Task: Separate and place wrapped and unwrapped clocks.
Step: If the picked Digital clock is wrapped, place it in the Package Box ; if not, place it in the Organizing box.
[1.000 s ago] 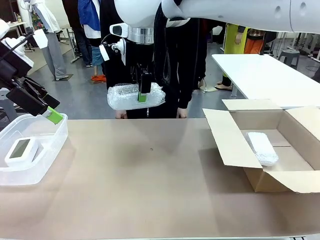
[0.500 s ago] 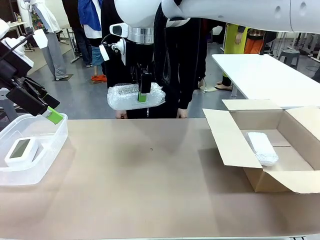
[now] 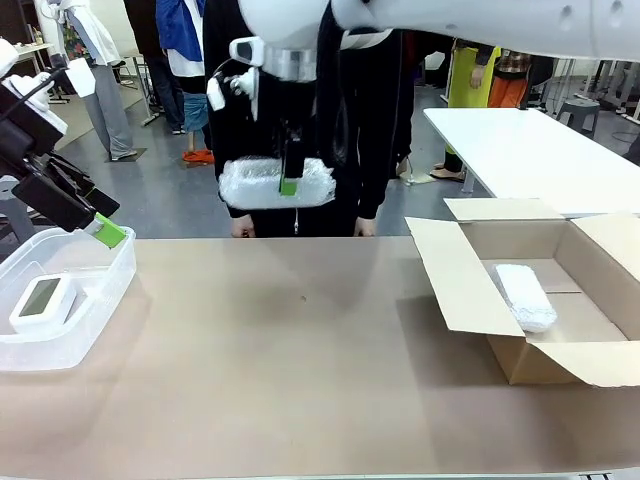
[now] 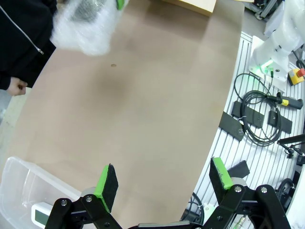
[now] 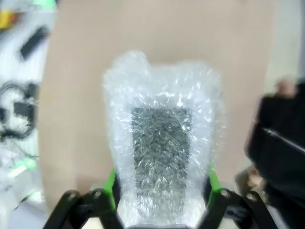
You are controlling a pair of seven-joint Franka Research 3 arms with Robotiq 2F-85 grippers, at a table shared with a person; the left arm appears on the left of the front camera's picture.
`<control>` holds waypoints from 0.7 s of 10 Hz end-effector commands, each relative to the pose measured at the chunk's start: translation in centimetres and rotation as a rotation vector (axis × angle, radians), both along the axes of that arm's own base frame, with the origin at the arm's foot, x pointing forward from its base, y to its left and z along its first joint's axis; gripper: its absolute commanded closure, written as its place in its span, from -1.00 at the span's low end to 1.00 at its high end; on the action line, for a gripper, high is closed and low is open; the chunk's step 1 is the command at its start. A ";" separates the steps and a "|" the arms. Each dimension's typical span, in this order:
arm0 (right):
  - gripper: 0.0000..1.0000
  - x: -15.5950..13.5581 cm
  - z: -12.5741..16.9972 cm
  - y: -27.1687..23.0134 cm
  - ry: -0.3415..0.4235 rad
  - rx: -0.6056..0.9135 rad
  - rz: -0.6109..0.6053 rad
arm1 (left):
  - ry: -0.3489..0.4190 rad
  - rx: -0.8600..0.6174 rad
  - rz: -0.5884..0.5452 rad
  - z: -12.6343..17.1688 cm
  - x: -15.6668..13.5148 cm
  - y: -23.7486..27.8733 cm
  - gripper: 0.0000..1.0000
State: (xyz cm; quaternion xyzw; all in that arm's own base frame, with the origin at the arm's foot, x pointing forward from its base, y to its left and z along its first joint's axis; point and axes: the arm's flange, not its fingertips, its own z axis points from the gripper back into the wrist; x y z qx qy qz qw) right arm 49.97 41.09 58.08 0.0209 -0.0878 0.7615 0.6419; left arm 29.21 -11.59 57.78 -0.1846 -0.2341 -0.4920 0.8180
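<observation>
Wrapped clock [image 3: 276, 183] in right gripper [image 3: 289, 184], long axis seemingly level, crosswise.

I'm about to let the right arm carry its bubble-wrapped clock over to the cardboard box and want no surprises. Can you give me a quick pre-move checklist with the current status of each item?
1. Right claw shut on the bubble-wrapped white clock: ok.
2. Held clock lifted above the brown table: ok.
3. Open cardboard box has free floor beside the wrapped clock already inside: ok.
4. Left claw open, over the clear plastic bin, away from the path: ok.
5. Bare white clock with grey display in the bin: ok.
6. Person's hands at the far table edge, near the path: cannot tell if clear.
</observation>
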 end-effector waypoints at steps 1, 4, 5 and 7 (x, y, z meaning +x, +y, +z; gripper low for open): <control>-0.57 -1.1 1.6 -8.4 -0.046 0.124 -0.319 | -0.002 0.010 0.011 0.1 0.0 -0.1 -1.00; -0.57 -2.2 1.1 -21.4 -0.014 0.335 -0.756 | -0.002 0.010 0.011 0.1 0.0 -0.1 -1.00; -0.57 -2.8 -0.1 -25.5 0.013 0.401 -0.892 | -0.002 0.010 0.011 0.1 0.0 -0.1 -1.00; -0.57 -3.1 -3.0 -33.9 0.047 0.419 -1.216 | -0.002 0.010 0.011 0.1 0.0 -0.1 -1.00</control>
